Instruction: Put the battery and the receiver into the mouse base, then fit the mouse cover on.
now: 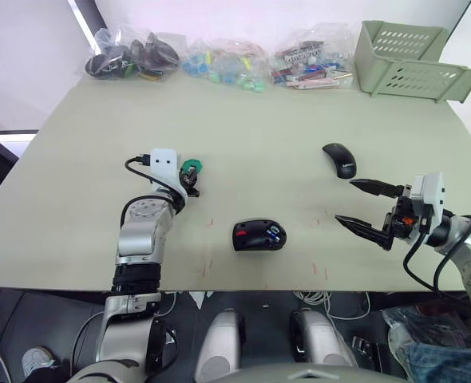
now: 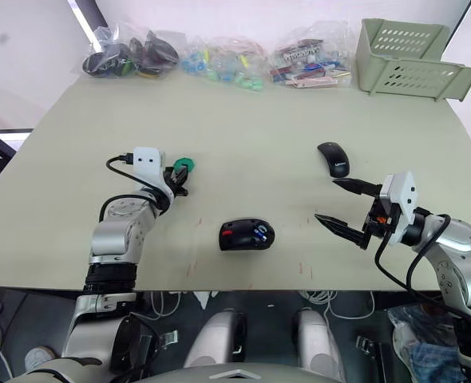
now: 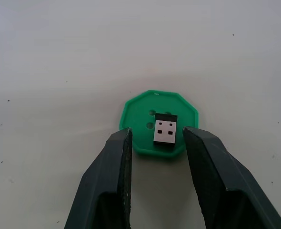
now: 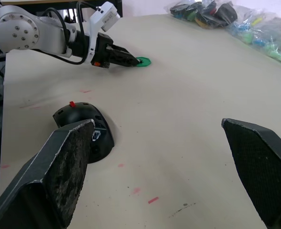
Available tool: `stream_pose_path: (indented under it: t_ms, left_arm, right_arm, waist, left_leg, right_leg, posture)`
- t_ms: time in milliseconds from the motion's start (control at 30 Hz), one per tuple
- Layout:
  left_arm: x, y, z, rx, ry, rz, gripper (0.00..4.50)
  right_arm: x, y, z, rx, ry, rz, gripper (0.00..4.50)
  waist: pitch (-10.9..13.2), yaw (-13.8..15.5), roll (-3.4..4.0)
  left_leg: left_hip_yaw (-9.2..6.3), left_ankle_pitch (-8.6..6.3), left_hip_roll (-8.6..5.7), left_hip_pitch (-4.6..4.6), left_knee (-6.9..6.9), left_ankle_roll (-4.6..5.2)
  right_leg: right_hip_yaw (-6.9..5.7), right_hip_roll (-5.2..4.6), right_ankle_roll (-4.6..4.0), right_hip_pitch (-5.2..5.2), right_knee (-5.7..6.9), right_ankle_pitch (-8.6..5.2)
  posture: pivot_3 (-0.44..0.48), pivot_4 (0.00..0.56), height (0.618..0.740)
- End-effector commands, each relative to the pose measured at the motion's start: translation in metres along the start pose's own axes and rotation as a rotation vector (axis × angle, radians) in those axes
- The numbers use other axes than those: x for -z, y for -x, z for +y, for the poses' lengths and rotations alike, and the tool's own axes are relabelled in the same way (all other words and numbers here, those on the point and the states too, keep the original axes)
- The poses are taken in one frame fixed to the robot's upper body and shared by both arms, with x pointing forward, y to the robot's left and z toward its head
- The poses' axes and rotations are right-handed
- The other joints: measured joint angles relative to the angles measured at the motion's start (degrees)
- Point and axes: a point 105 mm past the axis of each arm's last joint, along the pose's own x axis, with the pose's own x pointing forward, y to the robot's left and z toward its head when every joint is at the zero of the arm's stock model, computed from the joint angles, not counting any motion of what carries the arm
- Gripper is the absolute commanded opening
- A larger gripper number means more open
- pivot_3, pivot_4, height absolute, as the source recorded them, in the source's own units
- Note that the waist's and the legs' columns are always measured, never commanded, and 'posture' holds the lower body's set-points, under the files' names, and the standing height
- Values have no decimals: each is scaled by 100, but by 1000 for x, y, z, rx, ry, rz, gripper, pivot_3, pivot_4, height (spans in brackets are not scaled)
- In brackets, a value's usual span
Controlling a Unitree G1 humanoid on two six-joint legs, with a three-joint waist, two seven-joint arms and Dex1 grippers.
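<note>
Mouse base point(image 4: 85, 129) partly hidden behind right gripper point(image 4: 169, 162) finger.

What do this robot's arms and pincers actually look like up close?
Both arms are silvery grey metal with round bolted joints and loose black cables. Each wrist carries a white box. The left gripper and right gripper each have two black tapered fingers with rough inner faces.

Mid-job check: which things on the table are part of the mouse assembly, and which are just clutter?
Job:
receiver, on the green disc, between the open left jaws
mouse base, blue battery in it
mouse cover

Lying about:
bagged parts at far edge
green basket
</note>
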Motion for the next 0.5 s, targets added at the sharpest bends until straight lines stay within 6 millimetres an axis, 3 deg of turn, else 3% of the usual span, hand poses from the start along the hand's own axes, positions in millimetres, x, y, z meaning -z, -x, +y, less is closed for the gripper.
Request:
stream_pose_path:
  t_ms: [33, 500]
  left_arm:
    - [-13, -2, -3, 2, -17, -31, 1816]
    - [-14, -2, -1, -7, -35, -16, 1816]
  right_arm:
    - [-13, 1, 2, -10, 41, -24, 4500]
    - [-14, -3, 4, -10, 36, -27, 4500]
  waist:
    - [0, 0, 0]
    - [0, -1, 0]
  left_leg:
    - [0, 0, 0, 0, 0, 0]
    - [-1, 0, 0, 0, 0, 0]
  right_leg:
    - [0, 0, 0, 0, 0, 0]
    - [0, 0, 0, 0, 1, 0]
  posture:
    - [0, 150, 740]
    - [0, 150, 740]
